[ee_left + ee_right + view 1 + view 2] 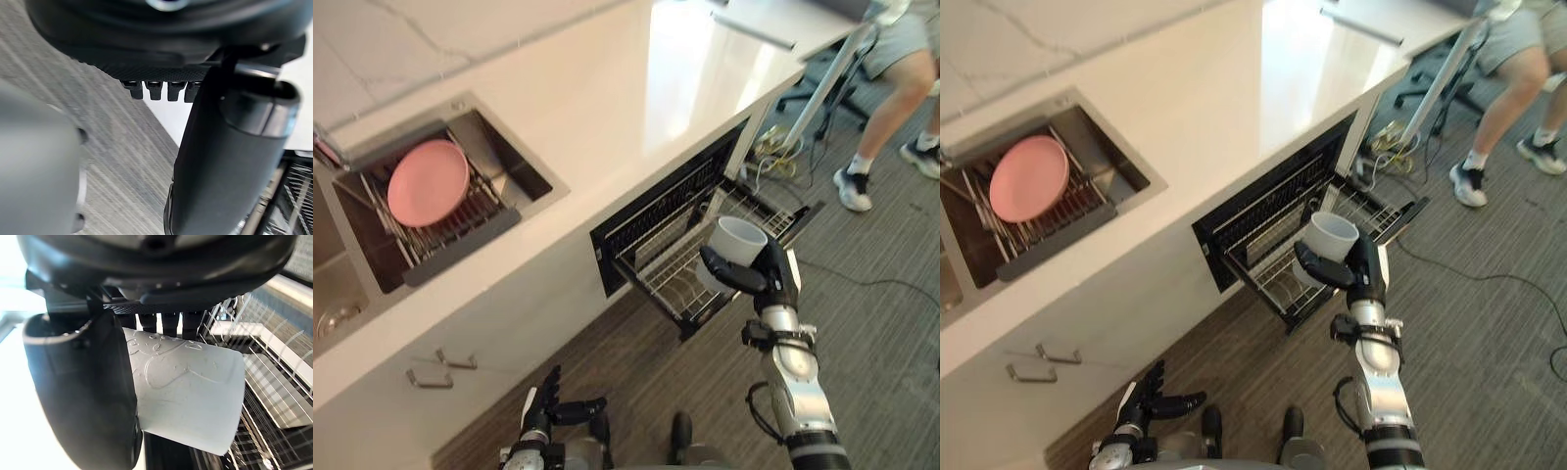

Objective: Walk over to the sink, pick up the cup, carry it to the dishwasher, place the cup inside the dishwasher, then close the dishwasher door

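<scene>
A white cup (pixel 737 241) (pixel 190 391) is held in my right hand (pixel 756 277), fingers and thumb curled round it, mouth up. It hangs over the pulled-out wire rack (pixel 677 264) of the open dishwasher (pixel 646 220) set under the counter. The dishwasher door (pixel 781 223) lies folded down toward the floor. My left hand (pixel 546 406) hangs low near the cabinet front with its fingers straight and nothing in it.
The sink (pixel 440 196) in the white counter (pixel 636 88) holds a pink plate (pixel 428 181) on a wire rack. A person's legs (pixel 891 108) stand at the far right by a desk leg and cables. Cabinet handles (pixel 438 370) show below the sink.
</scene>
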Tool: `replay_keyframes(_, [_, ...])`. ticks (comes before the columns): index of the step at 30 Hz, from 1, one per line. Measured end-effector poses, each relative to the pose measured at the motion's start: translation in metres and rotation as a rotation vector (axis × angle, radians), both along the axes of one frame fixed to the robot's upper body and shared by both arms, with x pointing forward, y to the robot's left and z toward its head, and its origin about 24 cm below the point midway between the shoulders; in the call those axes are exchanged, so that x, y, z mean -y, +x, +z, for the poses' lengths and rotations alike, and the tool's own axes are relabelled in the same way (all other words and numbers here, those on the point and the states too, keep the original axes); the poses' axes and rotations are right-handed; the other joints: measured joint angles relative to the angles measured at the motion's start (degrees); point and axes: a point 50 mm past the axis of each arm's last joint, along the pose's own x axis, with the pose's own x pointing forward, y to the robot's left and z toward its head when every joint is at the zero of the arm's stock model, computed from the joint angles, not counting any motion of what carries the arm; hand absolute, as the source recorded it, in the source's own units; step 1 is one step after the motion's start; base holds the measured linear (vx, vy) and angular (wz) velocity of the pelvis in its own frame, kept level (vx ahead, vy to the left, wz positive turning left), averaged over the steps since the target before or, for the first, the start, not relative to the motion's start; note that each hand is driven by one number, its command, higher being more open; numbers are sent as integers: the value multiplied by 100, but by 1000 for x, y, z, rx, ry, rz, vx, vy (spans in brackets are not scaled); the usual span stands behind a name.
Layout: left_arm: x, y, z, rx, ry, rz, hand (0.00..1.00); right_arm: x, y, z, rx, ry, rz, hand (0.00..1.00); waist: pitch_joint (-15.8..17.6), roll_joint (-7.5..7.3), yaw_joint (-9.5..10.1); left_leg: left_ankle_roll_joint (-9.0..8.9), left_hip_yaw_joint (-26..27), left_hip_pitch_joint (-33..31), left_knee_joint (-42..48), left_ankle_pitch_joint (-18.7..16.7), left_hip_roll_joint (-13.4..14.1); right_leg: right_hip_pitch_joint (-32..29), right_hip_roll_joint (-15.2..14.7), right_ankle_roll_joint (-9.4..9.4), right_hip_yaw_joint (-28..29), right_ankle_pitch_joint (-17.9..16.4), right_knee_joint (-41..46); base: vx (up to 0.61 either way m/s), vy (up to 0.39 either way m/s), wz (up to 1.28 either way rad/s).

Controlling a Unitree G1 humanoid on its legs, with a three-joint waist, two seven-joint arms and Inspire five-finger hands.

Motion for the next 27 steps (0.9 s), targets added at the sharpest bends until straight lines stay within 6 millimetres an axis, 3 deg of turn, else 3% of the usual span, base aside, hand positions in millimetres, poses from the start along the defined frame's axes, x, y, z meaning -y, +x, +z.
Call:
replay_keyframes(7, [1, 20, 10, 78, 9, -6, 100, -10, 25, 11, 0, -93, 36, 0, 396, 24, 91, 60, -161, -987, 1143, -375, 10, -1068, -218, 27, -44, -641, 1507, -118, 17, 13])
replay_keyframes(12, [2, 40, 21, 152, 13, -18, 100, -2, 50, 36, 38, -146, 3, 0, 735, 4, 180, 51, -389, -1525, 1769, -532, -19, -1546, -364, -2, -235, -1007, 2309, -54, -21, 24])
replay_keyframes(19, [4, 54, 30, 204, 10, 0, 100, 8, 77, 77, 114, -190, -66, 0, 900, -54, 243, -25, -650, -1998, 2120, -599, -32, -1957, -479, -90, -476, -1295, 2862, -11, -54, 19])
replay_keyframes(27, [3, 63, 36, 240, 17, 6, 100, 14, 100, 107, 113, -333, -92, 0, 943, -109, 282, -48, -733, -2301, 2282, -615, -6, -2229, -475, -150, -542, -1377, 3039, -19, -31, 4])
